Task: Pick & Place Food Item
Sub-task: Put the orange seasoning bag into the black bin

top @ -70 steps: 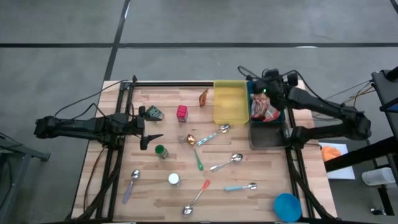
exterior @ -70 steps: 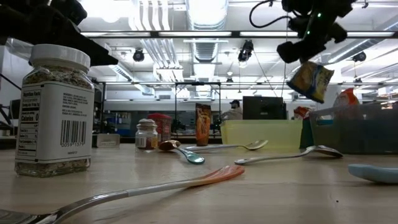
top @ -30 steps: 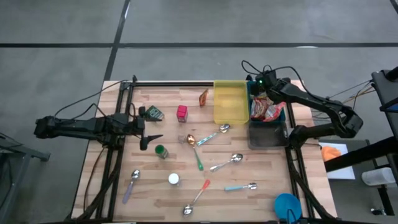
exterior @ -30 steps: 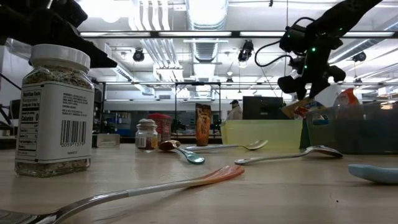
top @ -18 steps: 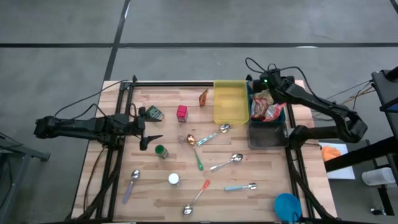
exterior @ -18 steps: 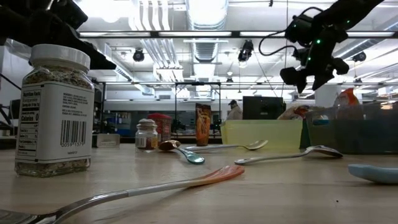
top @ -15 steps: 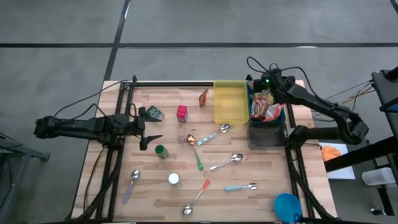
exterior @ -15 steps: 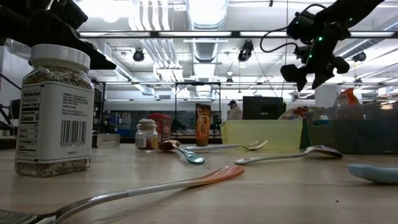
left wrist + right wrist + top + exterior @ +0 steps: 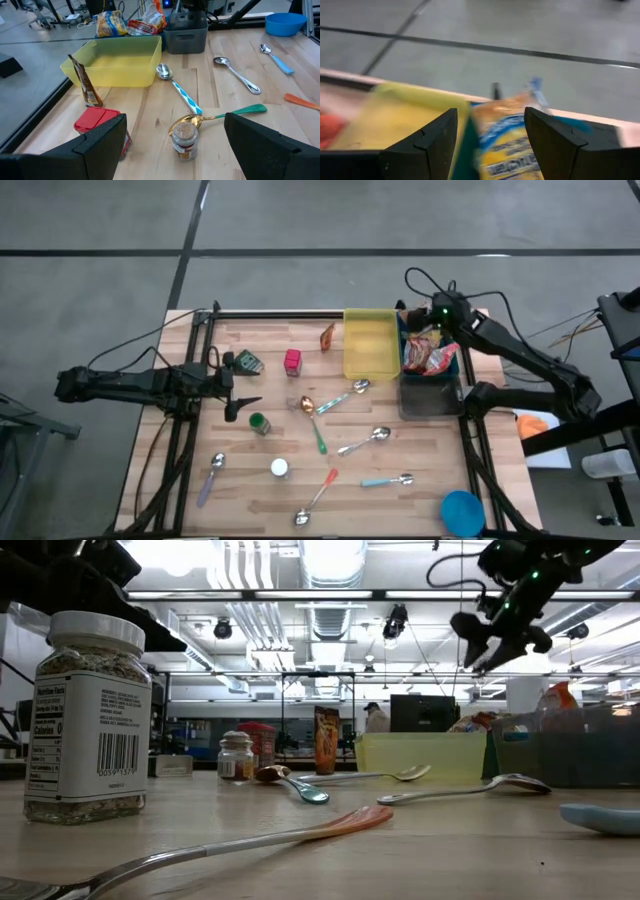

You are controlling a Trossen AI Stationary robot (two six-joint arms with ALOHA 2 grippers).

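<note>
right gripper: [image 9: 497,638] jaws spread, nothing between them; up above the back of the blue bin [image 9: 447,368], in high view at [image 9: 432,316]
just changed: 2.3 s ago it held a yellow snack bag in the air; by 1.0 s ago it had dropped to the bin rim; now the bag is out of the jaws and the gripper has risen clear
snack bag: [image 9: 418,342] lies in the blue bin with the other packets, nearest the yellow tray [image 9: 370,346]; seen close in right wrist view [image 9: 507,145]
meaning: judged, this placement is done; next pick not started
left gripper: [image 9: 243,403] jaws wide apart, empty, parked at the left side of the table [image 9: 420,445], unmoved across frames
still on table: brown sachet [image 9: 327,337], red box [image 9: 292,361], spice jar [image 9: 259,423], spoons; can't tell which are targets
hidden: low view shows only bag tops over the bin wall; how the bag rests inside is not visible
cut off: right fingertips small in high view, merged with cables
hard to make out: right wrist view smeared; bag print unreadable, bin contents count unclear
</note>
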